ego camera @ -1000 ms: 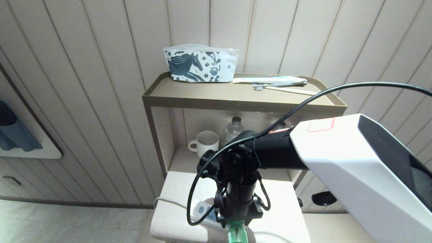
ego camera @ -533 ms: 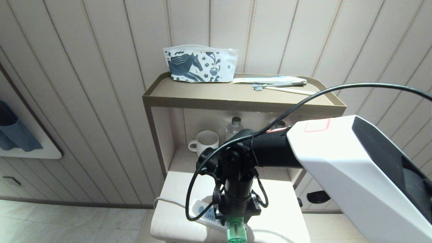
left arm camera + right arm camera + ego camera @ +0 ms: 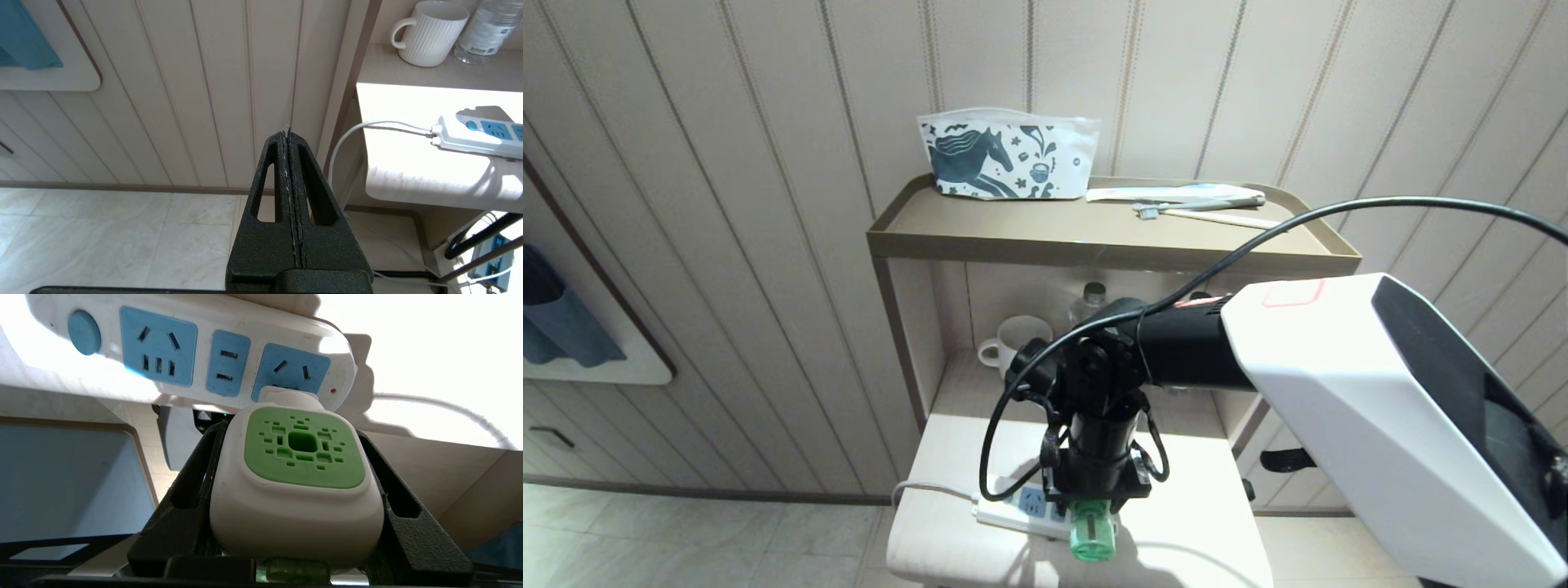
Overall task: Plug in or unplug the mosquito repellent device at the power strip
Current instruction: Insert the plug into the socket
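Right arm (image 3: pixel 1356 392): big white angular forearm shell, faceted, with a dark black panel along its upper outer face and a thin red rounded-rectangle outline printed near the wrist end. Wrist section (image 3: pixel 1176 355) matte black, cylindrical, a red strip at the joint with the shell. Black cable (image 3: pixel 1339 214) arcs over the shell; thinner black loops hang round the wrist. Right gripper (image 3: pixel 300 490): black textured fingers, triangular with slotted cut-outs. Left gripper (image 3: pixel 289 134): same black grainy triangular fingers, long slots, pale seam between them.
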Robot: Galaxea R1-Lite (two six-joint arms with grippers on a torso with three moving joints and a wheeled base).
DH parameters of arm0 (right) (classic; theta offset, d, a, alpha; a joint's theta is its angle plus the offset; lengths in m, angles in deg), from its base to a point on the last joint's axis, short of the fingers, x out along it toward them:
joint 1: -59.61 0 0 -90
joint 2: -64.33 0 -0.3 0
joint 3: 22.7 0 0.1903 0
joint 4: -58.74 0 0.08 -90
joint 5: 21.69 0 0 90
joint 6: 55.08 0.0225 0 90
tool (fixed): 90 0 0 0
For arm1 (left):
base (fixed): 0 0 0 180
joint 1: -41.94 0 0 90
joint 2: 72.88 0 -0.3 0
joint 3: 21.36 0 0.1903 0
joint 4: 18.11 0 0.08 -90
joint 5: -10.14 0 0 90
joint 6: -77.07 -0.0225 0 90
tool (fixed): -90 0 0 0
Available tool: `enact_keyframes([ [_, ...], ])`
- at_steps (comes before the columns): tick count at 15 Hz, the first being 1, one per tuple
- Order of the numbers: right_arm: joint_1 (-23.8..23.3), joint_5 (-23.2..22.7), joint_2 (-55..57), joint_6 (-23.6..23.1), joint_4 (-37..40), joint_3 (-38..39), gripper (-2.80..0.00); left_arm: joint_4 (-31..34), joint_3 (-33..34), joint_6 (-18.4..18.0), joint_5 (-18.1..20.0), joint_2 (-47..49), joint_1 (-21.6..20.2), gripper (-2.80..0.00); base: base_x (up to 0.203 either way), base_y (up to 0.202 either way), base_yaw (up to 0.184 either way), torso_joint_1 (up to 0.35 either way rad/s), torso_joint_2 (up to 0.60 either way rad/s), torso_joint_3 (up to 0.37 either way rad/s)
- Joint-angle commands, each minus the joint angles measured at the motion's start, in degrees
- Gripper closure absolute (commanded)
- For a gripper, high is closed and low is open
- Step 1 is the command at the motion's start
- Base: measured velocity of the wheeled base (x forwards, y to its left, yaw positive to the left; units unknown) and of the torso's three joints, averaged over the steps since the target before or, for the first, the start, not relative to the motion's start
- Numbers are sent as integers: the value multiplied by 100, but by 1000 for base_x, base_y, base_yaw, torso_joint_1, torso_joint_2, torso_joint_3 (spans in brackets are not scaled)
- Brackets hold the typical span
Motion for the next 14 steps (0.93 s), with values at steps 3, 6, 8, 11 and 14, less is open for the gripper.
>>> enact_keyframes([
  [3,-106,50,68,32,30,-91,0,5,-1,-1,0,7,-2,0,0,0,0,0,0,0],
  [6,-98,245,120,95,-68,-82,0,5,6,-1,0,7,-2,0,0,0,0,0,0,0],
  [8,-98,251,121,154,-120,-82,0,5,-1,-1,0,7,-2,0,0,0,0,0,0,0],
  [11,-106,251,184,152,-126,-50,0,5,-1,-1,0,7,-2,0,0,0,0,0,0,0],
  [14,-188,257,240,149,-285,19,0,5,-1,-1,0,7,-2,0,0,0,0,0,0,0],
])
